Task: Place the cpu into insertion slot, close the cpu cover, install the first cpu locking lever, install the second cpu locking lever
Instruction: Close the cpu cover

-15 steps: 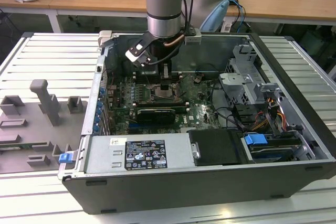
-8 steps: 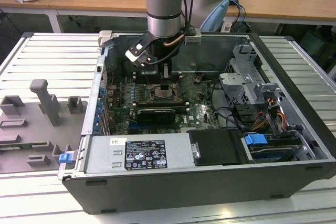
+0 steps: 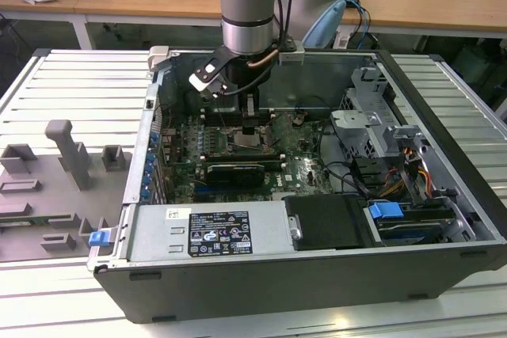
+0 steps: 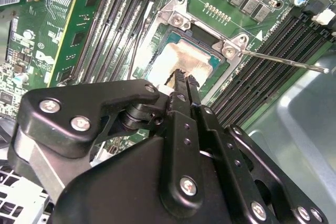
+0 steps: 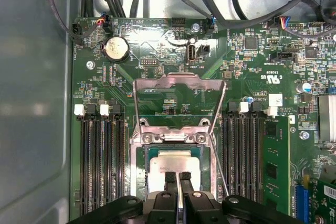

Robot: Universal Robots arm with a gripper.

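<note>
From where I stand, the cpu lies flat in the insertion slot, its pale top square to the silver rim. The cpu cover is tipped back open behind it, and one thin locking lever is swung out to the side over the memory slots. I judge the work to be at the seating of the chip. To do that well, the chip must sit level on all four sides, with no corner riding on the rim. Any touch on it should go straight down and stay light, never sideways, because a slide could hurt the contacts underneath. The claw has its two fingertips drawn together with a thin pale strip pinched between them. It is poised right over the near part of the chip's top, and I cannot tell whether it touches. The arm comes down nearly plumb into the open computer case lying on the slatted bench. Its wrist is held upright and the claw points straight at the board.
</note>
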